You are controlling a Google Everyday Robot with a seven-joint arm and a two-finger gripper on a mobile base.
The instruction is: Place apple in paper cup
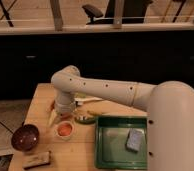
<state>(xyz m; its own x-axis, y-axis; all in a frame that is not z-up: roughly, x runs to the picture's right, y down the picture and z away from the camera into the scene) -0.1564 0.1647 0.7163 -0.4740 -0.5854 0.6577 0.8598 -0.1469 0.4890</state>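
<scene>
The apple (65, 129) is a small orange-red round fruit and sits inside the paper cup (57, 133), a small white cup standing on the wooden table. My gripper (60, 114) hangs at the end of the white arm, above and slightly behind the cup. It does not touch the apple, but the wrist hides the gripper's tips, and I cannot tell whether it touches the cup.
A dark reddish-brown bowl (25, 138) stands left of the cup. A brown flat object (36, 160) lies at the front left. A green tray (106, 150) holding a grey-blue sponge (135, 140) sits to the right. Small greenish and yellow items (86, 119) lie behind the cup.
</scene>
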